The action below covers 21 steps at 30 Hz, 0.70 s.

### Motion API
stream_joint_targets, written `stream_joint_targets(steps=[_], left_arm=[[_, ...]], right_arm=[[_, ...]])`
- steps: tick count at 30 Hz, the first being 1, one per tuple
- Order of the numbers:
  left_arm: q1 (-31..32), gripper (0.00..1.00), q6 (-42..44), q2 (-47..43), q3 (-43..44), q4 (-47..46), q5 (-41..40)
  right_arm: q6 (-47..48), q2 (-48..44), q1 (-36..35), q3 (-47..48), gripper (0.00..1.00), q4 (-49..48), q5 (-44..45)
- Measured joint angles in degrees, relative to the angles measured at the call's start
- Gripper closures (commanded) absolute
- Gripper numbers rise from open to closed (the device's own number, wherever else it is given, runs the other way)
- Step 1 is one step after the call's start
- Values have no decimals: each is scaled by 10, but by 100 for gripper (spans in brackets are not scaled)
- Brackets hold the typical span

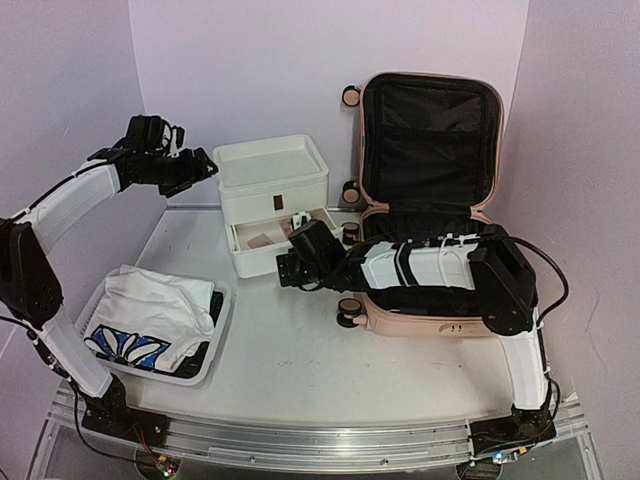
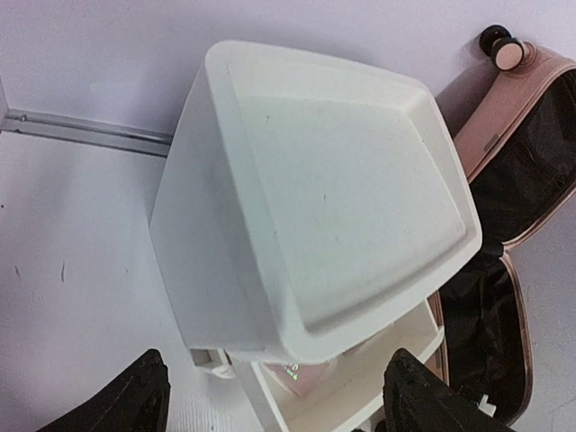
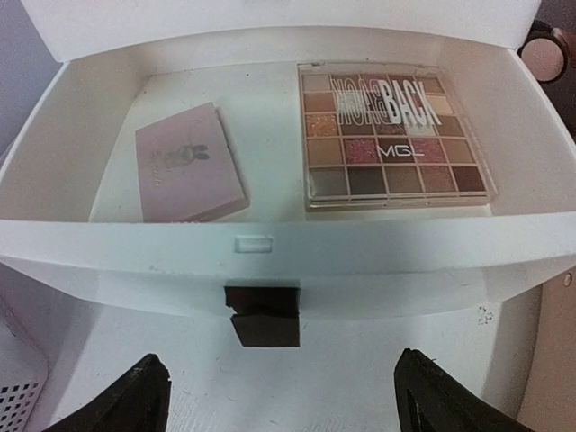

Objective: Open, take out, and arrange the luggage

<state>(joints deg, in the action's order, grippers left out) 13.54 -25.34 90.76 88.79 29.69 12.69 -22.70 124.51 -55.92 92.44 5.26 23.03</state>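
Two arms are bolted to a metal rail (image 1: 300, 445) at the near edge of a white table (image 1: 300, 360). Near left corner: a white perforated basket (image 1: 224, 325) holding a white cloth (image 1: 150, 300) with blue print, something black under it.

Far right: the luggage (image 1: 430, 322), a pale pink hard shell, lies open just inside the right edge. Its lower half is flat on the table with the black lining up. Its lid (image 1: 430, 130) stands upright against the back wall, lining facing the arms. Pink-and-black wheels (image 1: 349, 312) show along its left side.

The right arm (image 1: 430, 265) reaches left across the open lower half, above the lining; can't tell if it touches. The right gripper (image 3: 281, 396) sits just in front of the pulled-out bottom drawer (image 3: 270, 256), fingers (image 3: 144, 396) spread wide, nothing between them. In the drawer: an eyeshadow palette (image 3: 396, 135) on the right and a small flat pink case (image 3: 189, 162) on the left, apart from each other. A black tab (image 3: 263, 315) hangs from the drawer front.

The white drawer unit (image 1: 272, 180) stands mid far edge, just left of the luggage, with its upper drawer shut and its top a shallow tray. The left arm (image 1: 70, 200) is raised over the far left corner. The left gripper (image 2: 279, 400) hovers above and left of the unit, fingers wide, holding nothing.

Room: plain pale lilac walls (image 1: 240, 70) close round the table on three sides. A metal strip (image 2: 90, 130) runs where the table meets the back wall.
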Motion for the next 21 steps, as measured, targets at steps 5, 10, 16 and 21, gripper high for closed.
stream_joint_targets(steps=[5,10,16,21], left_arm=[[27,21,11,79,111,3,-65],[47,24,18,146,181,10,-130],[61,38,40,213,226,35,-184],[61,47,56,235,236,52,-199]], right_arm=[[-14,-27,1,-29,13,-4,2],[-21,-47,1,-45,13,-8,2],[-26,-48,4,-46,20,-9,0],[-26,-47,8,-44,24,-19,-13]])
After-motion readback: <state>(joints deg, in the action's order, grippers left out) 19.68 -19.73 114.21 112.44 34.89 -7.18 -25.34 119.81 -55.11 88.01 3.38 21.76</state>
